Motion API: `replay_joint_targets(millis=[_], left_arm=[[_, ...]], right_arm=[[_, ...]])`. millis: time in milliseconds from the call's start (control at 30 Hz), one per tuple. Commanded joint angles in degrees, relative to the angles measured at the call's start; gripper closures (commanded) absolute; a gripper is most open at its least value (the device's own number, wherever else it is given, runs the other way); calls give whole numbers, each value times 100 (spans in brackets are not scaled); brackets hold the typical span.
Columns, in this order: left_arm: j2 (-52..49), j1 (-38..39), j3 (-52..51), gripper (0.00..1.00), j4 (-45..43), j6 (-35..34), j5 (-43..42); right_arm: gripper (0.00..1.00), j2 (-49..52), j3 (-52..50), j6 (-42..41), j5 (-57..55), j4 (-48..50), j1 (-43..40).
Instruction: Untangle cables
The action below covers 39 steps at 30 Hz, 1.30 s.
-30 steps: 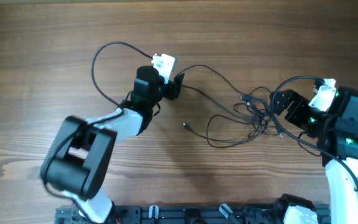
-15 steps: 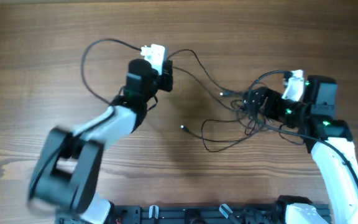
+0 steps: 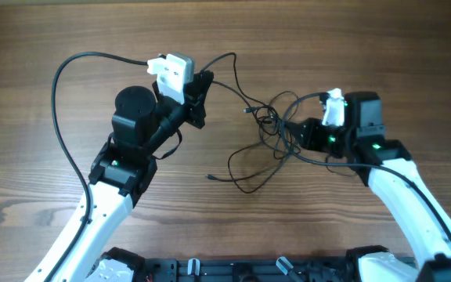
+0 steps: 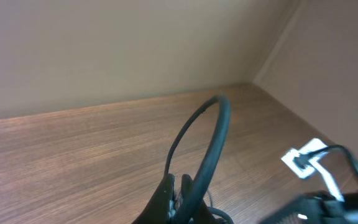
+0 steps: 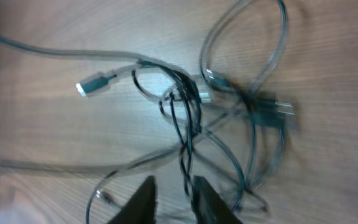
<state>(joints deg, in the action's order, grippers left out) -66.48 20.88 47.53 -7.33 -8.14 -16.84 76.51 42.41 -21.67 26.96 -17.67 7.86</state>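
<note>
Left pincer (image 4: pixel 178 194) clamped on cables (image 3: pixel 266 129), right pincer (image 5: pixel 174 199) straddling one, seen only wrist-side, grip unclear.

Bare table (image 3: pixel 382 39) lies open along the far edge and at the front between the arms. The cables (image 3: pixel 266 129) sprawl across the middle, with one strand running up into the left pincer (image 3: pixel 202 98) and the right pincer (image 3: pixel 300 135) crowding their right side. The left arm's thick cord (image 3: pixel 57 94) arcs over the left part.
</note>
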Motion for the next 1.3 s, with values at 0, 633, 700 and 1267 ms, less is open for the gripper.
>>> replay_joint_targets(millis=[0, 633, 700, 1267], left_arm=[[33, -2, -2, 96, -7, -271, -188], [-136, -2, -2, 96, 804, -629, -28], [-13, -2, 7, 96, 728, -785, -33], [761, -13, 7, 96, 1740, -903, 26]], right_arm=[[54, 608, -11, 496, 55, 1056, 177], [39, 2356, -11, -3591, 105, 3359, 1410], [39, 2597, -11, -3595, 116, 3757, 1410], [96, 2671, -11, -3523, 1290, 4937, 1185]])
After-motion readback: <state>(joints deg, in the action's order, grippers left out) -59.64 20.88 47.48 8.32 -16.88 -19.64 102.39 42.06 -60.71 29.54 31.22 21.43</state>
